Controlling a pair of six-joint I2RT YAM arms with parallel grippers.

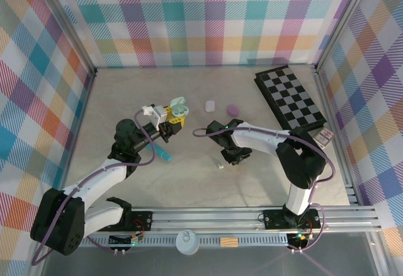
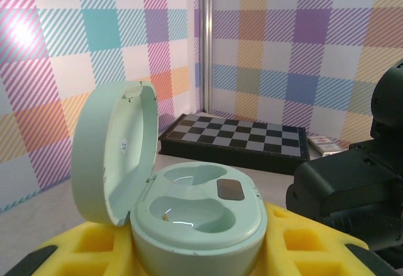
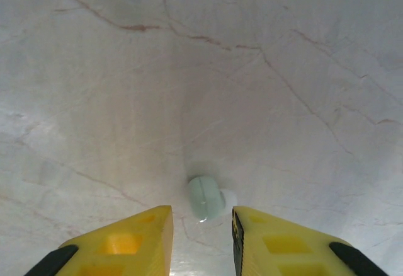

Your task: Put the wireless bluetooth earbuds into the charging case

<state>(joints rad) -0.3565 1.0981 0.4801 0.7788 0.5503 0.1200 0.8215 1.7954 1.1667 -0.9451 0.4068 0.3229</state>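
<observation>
right claw [image 3: 201, 229] part-open astride mint earbud [image 3: 204, 199] (stem unclear); left claw [image 1: 171, 121] clamps open charging case [image 2: 195, 216].

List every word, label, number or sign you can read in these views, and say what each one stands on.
No text reads clearly in any view.
Small dark mark inside the open lid of the mint charging case: too blurred to read.
Print on the small card beside the checkerboard: too small to read.
</observation>
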